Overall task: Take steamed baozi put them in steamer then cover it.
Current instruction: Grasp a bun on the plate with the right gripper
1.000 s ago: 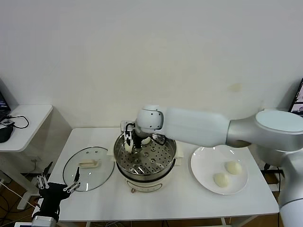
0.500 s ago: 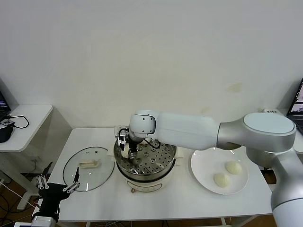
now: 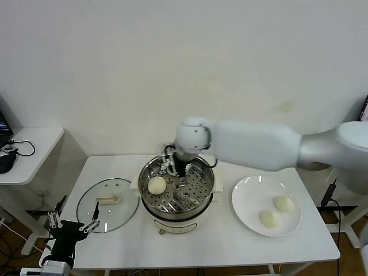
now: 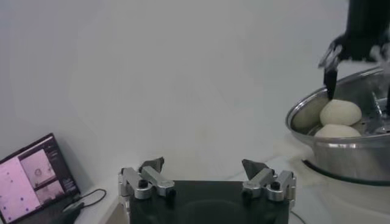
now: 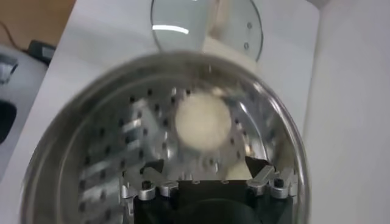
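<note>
The steel steamer [image 3: 150, 208] sits on its white pot at the table's middle. One baozi [image 3: 157, 184] lies on the left of its perforated floor, and it also shows in the right wrist view [image 5: 203, 120]. A second baozi [image 4: 337, 130] lies beside it in the left wrist view. My right gripper [image 3: 175, 167] hangs open and empty just above the steamer's back, a little apart from the bun [image 5: 204, 167]. Two more baozi [image 3: 283, 203] [image 3: 268, 218] rest on the white plate [image 3: 247, 198] to the right. My left gripper [image 3: 72, 221] is parked open, low at the front left [image 4: 203, 165].
The round glass lid [image 3: 107, 205] with a cream handle lies flat on the table left of the steamer. A small side table [image 3: 29, 149] with cables stands at the far left. A white wall runs behind the table.
My right gripper has let go of the baozi it carried. The bun now lies on the steamer's left floor, and the gripper has moved right and up from it. The left arm is still.
</note>
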Tool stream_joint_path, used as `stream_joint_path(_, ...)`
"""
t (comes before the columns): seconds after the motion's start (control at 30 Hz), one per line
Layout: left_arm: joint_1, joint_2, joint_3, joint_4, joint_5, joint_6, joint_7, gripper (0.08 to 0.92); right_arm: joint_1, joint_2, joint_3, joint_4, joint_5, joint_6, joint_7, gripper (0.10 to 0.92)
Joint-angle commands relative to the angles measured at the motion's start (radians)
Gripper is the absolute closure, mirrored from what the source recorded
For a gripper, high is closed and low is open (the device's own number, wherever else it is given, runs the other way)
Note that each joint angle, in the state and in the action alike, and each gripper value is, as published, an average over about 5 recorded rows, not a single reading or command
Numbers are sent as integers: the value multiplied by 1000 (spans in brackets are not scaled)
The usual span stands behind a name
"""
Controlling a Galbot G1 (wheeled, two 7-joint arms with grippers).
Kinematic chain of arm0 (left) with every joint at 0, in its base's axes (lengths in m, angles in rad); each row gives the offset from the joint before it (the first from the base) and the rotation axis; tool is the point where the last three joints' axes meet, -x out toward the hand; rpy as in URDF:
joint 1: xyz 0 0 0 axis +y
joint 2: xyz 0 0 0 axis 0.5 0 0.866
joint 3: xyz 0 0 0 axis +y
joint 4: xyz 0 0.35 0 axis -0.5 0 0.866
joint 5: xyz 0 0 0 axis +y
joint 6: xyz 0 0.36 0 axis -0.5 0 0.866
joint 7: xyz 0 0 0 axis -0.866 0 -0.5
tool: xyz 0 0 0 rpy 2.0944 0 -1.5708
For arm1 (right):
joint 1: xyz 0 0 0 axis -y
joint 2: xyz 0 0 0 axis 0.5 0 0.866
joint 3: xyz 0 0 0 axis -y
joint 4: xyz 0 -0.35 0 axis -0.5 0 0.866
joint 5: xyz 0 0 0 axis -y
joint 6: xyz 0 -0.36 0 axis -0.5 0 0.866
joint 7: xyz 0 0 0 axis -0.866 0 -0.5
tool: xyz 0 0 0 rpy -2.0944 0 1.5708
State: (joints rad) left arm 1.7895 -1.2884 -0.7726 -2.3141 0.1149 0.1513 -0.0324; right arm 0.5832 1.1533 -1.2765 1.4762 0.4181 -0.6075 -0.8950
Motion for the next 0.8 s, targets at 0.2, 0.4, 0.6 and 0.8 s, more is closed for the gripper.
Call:
stream_joint_path(0.2, -3, 18, 14, 10, 0, 4, 2, 177, 151, -566, -19, 260, -165, 229, -252, 202)
stream_joint_path(0.4, 5, 24, 20, 12, 0, 2, 1, 177, 61, -728, -24, 308, -311, 310, -280, 203)
stream_joint_path(0.6, 11, 18, 21, 12, 2, 2, 0, 177, -105, -813, 36, 310, -424, 340, -251, 203)
stream_joint_path(0.8, 18, 7, 23, 12, 6, -1, -2, 177, -391, -847, 247, 238, -514, 368, -226, 203)
